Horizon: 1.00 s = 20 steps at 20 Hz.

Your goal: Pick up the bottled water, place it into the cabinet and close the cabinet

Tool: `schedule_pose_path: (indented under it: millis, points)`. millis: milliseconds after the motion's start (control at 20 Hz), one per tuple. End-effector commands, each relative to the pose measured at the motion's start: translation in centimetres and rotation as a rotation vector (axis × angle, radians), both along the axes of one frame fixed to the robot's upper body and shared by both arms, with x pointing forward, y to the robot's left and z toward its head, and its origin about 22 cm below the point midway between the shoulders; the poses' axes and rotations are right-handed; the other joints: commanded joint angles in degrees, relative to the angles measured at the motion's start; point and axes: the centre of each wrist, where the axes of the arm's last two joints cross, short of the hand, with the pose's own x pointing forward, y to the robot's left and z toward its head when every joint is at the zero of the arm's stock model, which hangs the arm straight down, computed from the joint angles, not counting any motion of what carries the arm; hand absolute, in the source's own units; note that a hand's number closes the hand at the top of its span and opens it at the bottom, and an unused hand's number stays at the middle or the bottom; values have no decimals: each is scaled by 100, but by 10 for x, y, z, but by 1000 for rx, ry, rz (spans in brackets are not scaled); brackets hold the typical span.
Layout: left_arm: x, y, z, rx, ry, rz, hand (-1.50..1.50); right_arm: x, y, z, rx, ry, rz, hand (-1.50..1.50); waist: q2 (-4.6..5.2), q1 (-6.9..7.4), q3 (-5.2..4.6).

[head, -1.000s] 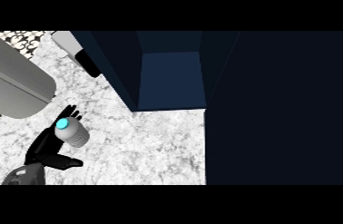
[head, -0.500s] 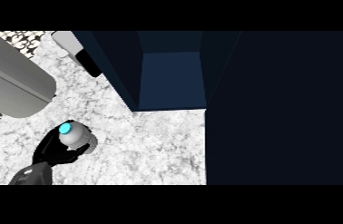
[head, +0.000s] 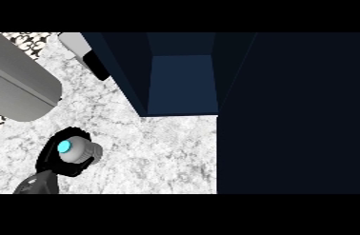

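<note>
The bottled water [head: 76, 151] is seen from above at the lower left of the head view: a grey body with a bright blue cap. My left hand [head: 51, 159] is curled round it, black fingers wrapping its far and near sides. The bottle stands over the marbled counter [head: 162, 148]. The dark blue cabinet [head: 183, 82] stands open up and to the right of the bottle, its inner shelf showing. A wide dark panel [head: 288, 115] fills the right side. My right hand does not show.
A large grey rounded object [head: 25, 91] lies at the left edge, above the hand. A small white and black item [head: 88, 55] rests against the cabinet's left wall. Bare counter stretches between the bottle and the cabinet's front.
My left hand's fingers, straight beside the bottle a second ago, have curled round it. The bottle has shifted slightly down and right.
</note>
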Motion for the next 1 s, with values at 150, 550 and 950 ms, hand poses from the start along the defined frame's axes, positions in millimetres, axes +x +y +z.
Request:
schedule_pose_path:
  millis: [150,550,950]
  points:
    - [-12,-36,-18,-58,-176,255,150,-13,12,31,1,-36,15,-150,-36,104,24]
    - [12,-75,6,-11,-203,174,150,-18,22,38,11,-51,15,-150,-44,126,31]
    - [26,-133,41,-2,-233,108,150,-17,20,45,12,-56,0,-150,-53,138,25]
